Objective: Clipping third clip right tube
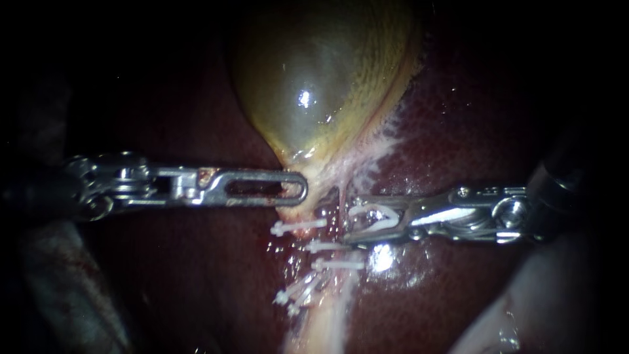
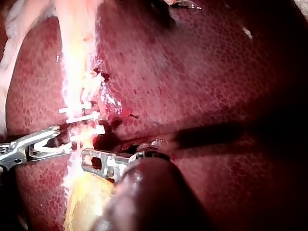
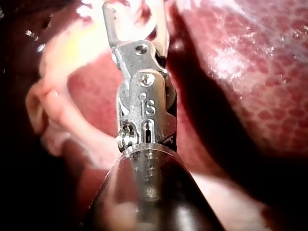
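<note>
The yellow-green gallbladder lies on the dark red liver. My left instrument comes in level, its slotted jaws shut on the gallbladder's narrow neck. My right instrument holds an open white clip between its spread jaws. The clip's mouth is at a thin reddish tube below the neck; I cannot tell whether it straddles the tube. White clips sit across the tubes just below. In the left wrist view my left instrument faces my right instrument.
Several more white clips bunch lower down on the pale stalk. Pale tissue shows at the lower right. A bright wet glare lies on the liver under the right jaws. In the right wrist view pale folds lie beside the shaft.
</note>
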`<move>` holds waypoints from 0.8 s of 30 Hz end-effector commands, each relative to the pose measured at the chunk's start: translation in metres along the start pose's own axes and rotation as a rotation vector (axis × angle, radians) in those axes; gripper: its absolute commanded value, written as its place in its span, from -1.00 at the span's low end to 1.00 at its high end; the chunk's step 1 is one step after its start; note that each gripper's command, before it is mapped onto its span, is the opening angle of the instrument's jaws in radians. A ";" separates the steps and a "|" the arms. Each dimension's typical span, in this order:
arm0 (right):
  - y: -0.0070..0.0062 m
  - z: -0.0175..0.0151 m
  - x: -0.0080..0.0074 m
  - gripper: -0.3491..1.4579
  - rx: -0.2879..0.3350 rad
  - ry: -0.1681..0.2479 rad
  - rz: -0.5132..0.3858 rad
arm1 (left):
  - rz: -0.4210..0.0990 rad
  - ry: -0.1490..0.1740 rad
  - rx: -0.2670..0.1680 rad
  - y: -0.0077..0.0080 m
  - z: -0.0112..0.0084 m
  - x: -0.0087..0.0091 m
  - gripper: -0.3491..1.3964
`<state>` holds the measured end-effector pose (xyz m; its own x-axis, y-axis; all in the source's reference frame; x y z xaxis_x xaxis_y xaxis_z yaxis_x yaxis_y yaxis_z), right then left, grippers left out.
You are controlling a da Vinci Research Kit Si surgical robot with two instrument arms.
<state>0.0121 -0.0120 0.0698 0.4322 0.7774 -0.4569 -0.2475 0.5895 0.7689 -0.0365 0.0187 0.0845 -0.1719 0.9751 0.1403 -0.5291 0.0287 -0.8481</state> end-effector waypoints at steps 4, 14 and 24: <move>0.0005 0.0004 -0.0005 0.01 -0.002 0.002 -0.003 | -0.002 0.002 0.001 0.0003 -0.0003 -0.0001 -1.00; 0.0019 0.0019 -0.0012 0.01 -0.007 0.006 -0.008 | -0.004 0.002 0.002 0.0009 -0.0010 -0.0002 -1.00; 0.0017 0.0040 -0.0007 0.01 -0.017 0.011 0.002 | -0.004 0.002 0.002 0.0010 -0.0010 -0.0003 -1.00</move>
<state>0.0150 -0.0123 0.0733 0.4209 0.7814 -0.4607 -0.2630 0.5912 0.7624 -0.0361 0.0187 0.0831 -0.1675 0.9754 0.1431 -0.5313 0.0329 -0.8465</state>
